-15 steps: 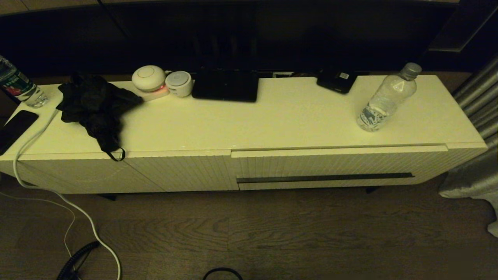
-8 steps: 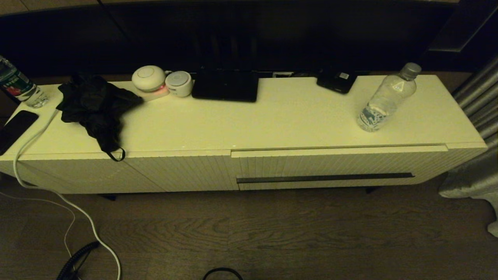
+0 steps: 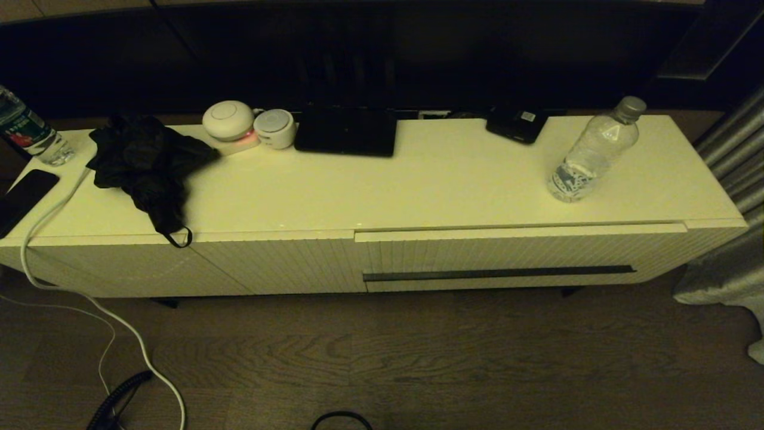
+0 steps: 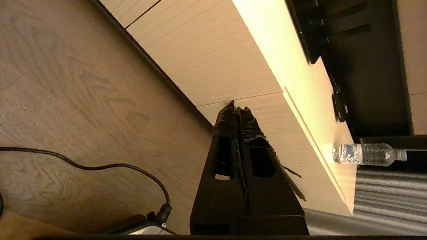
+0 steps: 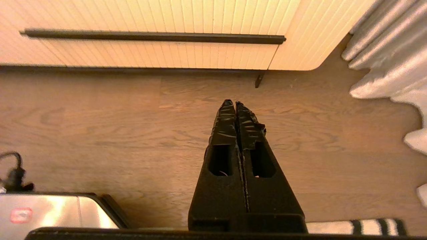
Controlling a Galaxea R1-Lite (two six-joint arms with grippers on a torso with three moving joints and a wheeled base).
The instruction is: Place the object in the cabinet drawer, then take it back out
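The clear water bottle [image 3: 594, 150] with grey cap and blue-and-white label stands upright on the cabinet top at the right; it also shows in the left wrist view [image 4: 365, 154]. Below it the cabinet drawer [image 3: 525, 251] with ribbed cream front and dark handle bar [image 3: 498, 273] is closed; the bar also shows in the right wrist view [image 5: 153, 36]. Neither arm appears in the head view. My left gripper [image 4: 237, 107] is shut and empty, low beside the ribbed front. My right gripper [image 5: 232, 102] is shut and empty over the floor in front of the drawer.
On the cabinet top [image 3: 382, 185] lie a black cloth [image 3: 146, 164], two white round devices [image 3: 248, 124], a black flat device [image 3: 346, 132] and a small black box [image 3: 516, 124]. A dark-labelled bottle [image 3: 27, 134] and a phone [image 3: 21, 197] sit far left. Cables [image 3: 89, 310] cross the floor; a curtain [image 3: 731, 179] hangs right.
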